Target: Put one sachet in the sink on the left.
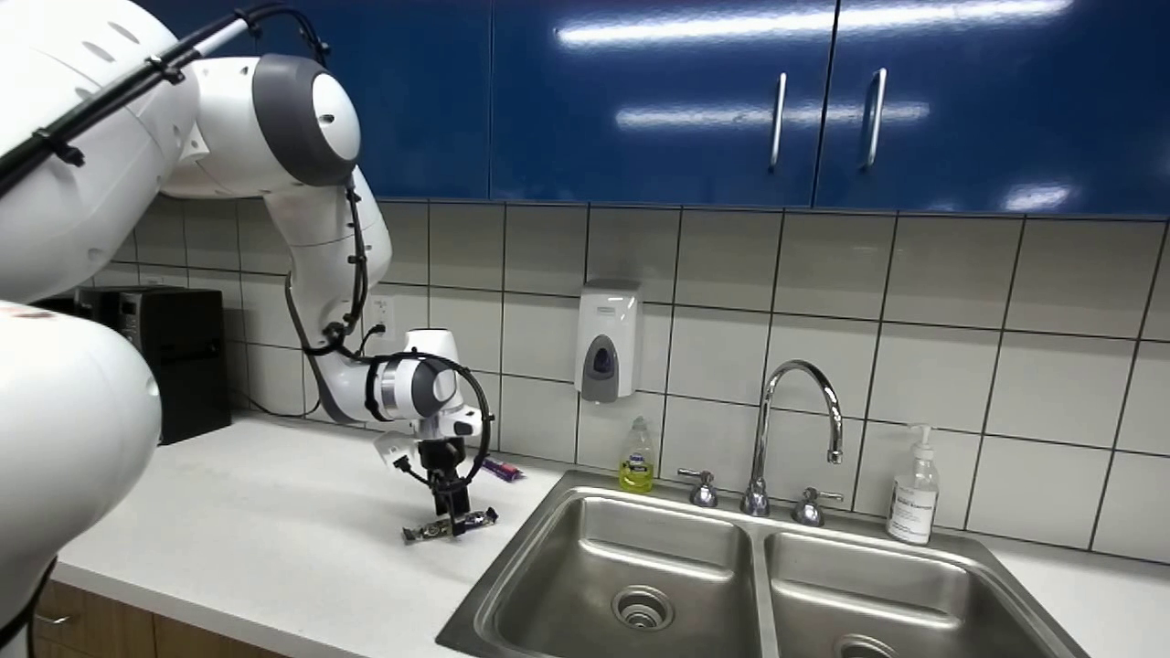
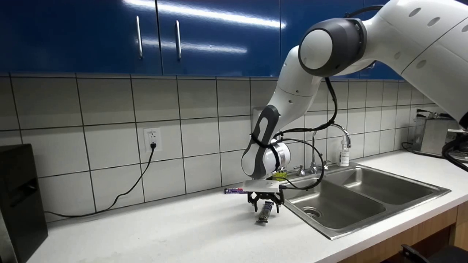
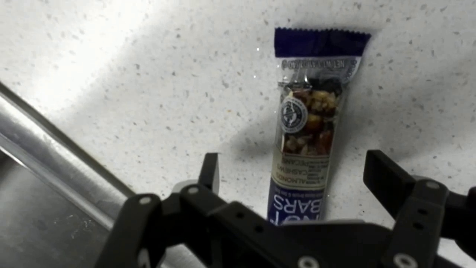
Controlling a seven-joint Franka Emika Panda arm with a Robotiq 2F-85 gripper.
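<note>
Straddling the sachet [image 3: 306,130] right of centre in the wrist view, the hand [image 3: 295,169] stands spread, seemingly without contact; grasp and transfer to the left sink [image 1: 663,530] remain.

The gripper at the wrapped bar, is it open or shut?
The gripper is open: in the wrist view, counter shows between each finger and the wrapped bar.

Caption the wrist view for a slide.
Open gripper flanking a bar on the counter, sink at lower left.

Long glare streaks on blue cabinets [image 1: 654,80], soft shadows on white counter [image 1: 283,521]
</note>
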